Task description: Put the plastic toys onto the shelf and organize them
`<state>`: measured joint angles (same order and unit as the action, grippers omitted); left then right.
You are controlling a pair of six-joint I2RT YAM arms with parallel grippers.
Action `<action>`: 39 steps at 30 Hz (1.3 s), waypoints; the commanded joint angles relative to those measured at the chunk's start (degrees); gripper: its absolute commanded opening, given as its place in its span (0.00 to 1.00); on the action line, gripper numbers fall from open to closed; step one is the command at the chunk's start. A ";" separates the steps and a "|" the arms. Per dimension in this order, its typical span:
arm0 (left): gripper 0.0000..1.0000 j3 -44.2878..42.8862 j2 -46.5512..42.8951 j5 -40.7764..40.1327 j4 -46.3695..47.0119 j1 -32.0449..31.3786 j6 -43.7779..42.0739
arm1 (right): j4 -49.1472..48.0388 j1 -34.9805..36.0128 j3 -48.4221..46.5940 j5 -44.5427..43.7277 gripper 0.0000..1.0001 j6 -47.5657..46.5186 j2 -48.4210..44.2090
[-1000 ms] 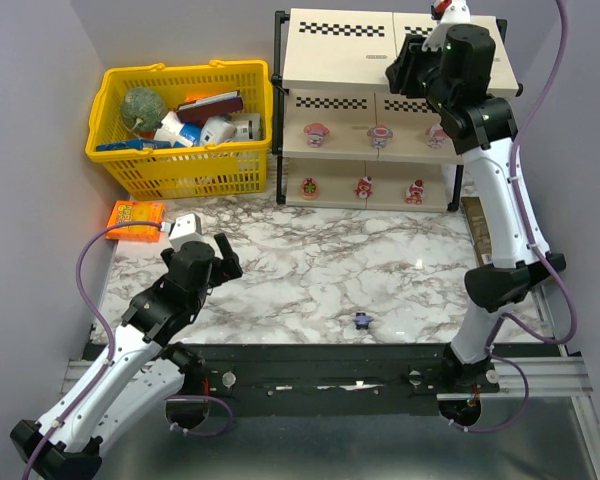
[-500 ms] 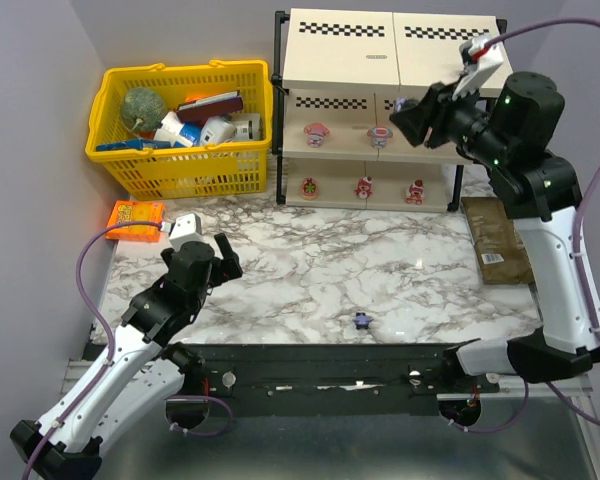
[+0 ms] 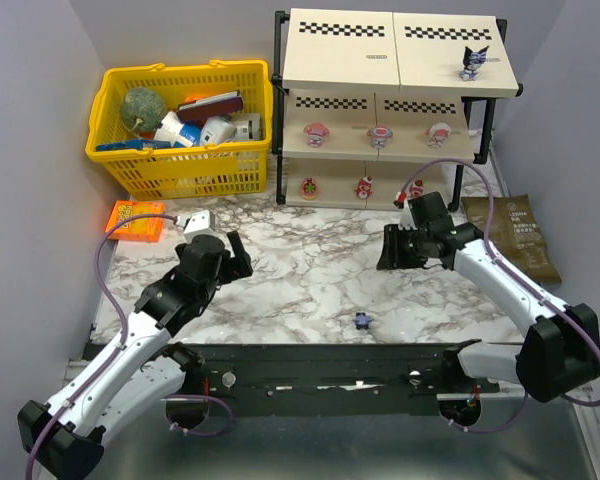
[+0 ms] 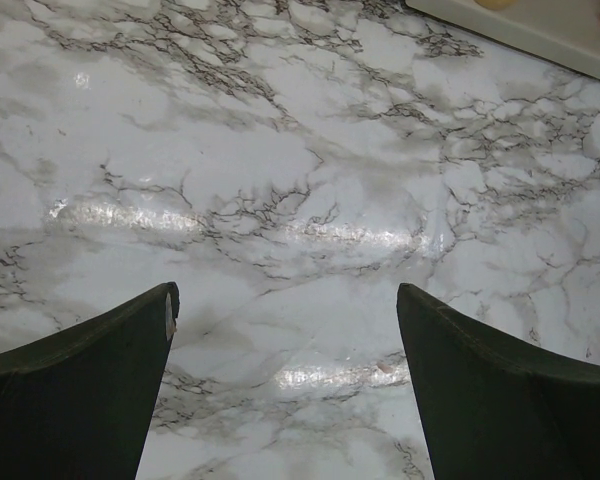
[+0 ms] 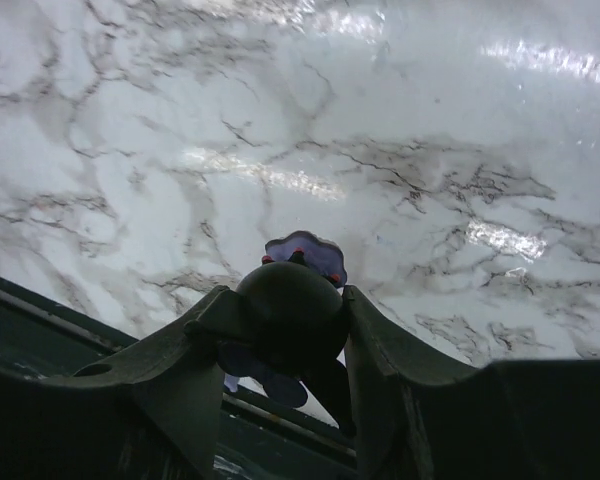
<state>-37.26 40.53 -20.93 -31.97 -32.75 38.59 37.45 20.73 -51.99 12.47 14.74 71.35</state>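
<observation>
left gripper (image 4: 285,300): jaws wide apart, empty, over the marble
dark toy (image 3: 360,321): lies on the table near its front edge; likely light, hard, slick, so pinch its body
right gripper (image 3: 388,250): near it; jaw state unclear
shelf (image 3: 340,45): behind, well apart

Yellow plastic mesh basket (image 3: 140,170) full of assorted items, flat orange packet (image 3: 133,220) nearby, dark brown pouch (image 3: 520,232) on white marble-patterned tabletop (image 3: 300,270).

No text, brand or number is legible. The brown foil packet (image 3: 515,240) at the worktop's right edge and the orange packet (image 3: 135,221) on the left carry printing, but it is too small to read.
</observation>
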 commanded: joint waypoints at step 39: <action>0.99 -0.71 0.07 3.26 0.59 -0.12 0.08 | -2.13 10.72 2.68 -7.19 0.74 6.78 -0.07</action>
<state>-37.26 41.36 -18.74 -30.22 -32.75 38.87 32.45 26.87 -49.82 4.95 20.45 74.39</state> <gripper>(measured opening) 0.988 0.733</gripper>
